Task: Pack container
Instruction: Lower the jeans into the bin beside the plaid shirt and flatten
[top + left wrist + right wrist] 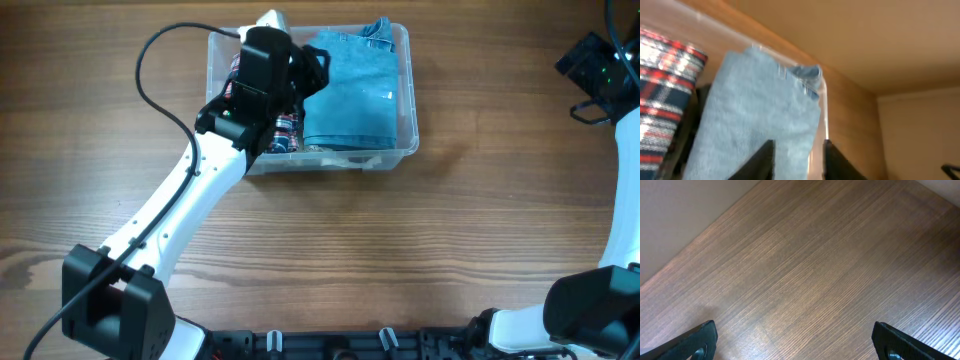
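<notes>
The clear container (pixel 409 92) stands at the back middle of the table. Inside it, folded blue jeans (pixel 350 95) fill the right part and a red, white and navy plaid garment (pixel 286 132) lies on the left. My left gripper (pixel 316 66) hovers above the container over the jeans' left edge. In the left wrist view its jaws (pixel 797 156) stand narrowly apart above the jeans (pixel 755 105), with nothing between them, and the plaid garment (pixel 662 80) shows at the left. My right gripper (pixel 795 340) is wide open over bare wood, far right (pixel 598 68).
A black cable (pixel 150 75) loops from the left arm over the table left of the container. The container's clear wall (pixel 824 112) runs just right of the jeans. Wooden tabletop (pixel 400 240) spreads in front.
</notes>
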Tool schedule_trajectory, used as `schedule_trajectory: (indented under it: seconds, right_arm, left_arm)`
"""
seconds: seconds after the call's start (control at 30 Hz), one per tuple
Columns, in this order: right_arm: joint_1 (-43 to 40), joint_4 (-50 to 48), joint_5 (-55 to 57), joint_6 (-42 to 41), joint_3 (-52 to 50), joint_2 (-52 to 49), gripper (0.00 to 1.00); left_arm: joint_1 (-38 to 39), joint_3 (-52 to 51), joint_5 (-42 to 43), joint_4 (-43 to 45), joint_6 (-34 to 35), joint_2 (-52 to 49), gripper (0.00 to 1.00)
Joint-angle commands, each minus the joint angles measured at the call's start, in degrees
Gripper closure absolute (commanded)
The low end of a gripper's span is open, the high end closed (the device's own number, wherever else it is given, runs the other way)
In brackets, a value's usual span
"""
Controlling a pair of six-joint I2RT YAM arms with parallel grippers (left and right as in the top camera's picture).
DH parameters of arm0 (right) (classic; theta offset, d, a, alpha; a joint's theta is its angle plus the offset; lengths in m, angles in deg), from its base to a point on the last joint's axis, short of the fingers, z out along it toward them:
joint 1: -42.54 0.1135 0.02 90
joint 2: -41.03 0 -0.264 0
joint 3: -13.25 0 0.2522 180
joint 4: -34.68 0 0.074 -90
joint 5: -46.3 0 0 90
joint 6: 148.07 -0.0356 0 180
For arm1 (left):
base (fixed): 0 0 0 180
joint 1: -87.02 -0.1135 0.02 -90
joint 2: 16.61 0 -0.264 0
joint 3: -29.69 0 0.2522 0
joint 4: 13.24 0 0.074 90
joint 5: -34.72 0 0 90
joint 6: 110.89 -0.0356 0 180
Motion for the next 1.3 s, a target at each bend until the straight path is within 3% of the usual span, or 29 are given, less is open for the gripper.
schedule_trajectory:
  seconds: [0.0,0.2,0.47,0.7,0.83,1.17,1.27]
  right_arm:
    - [0.2,0.0,-0.5,-0.8,-0.2,-0.6,0.0]
    - [0.2,0.0,-0.5,-0.8,-0.2,-0.6,0.0]
    - [0.2,0.0,-0.5,-0.8,-0.2,-0.6,0.0]
    - [0.2,0.0,-0.5,-0.8,-0.2,-0.6,0.0]
    - [0.2,0.0,-0.5,-0.8,-0.2,-0.6,0.0]
    - [0.2,0.0,-0.5,-0.8,-0.2,-0.6,0.0]
    - [0.2,0.0,-0.5,-0.8,-0.2,-0.6,0.0]
  left_arm:
    - [0.1,0.9,-4.9,4.0,-0.9,-0.2,0.94]
    - [0.1,0.9,-6.4,11.4,-0.9,-8.1,0.95]
    - [1.9,0.9,-6.4,29.7,-1.1,-19.3,0.96]
    - [3.7,0.9,-6.6,22.9,-1.1,-25.4,0.96]
    - [4.1,0.9,-6.5,20.8,-1.2,-25.7,0.96]
    - [6.6,0.9,-5.0,36.4,-4.2,-18.2,0.96]
    - [7.9,0.9,-5.3,36.6,-4.2,-17.4,0.96]
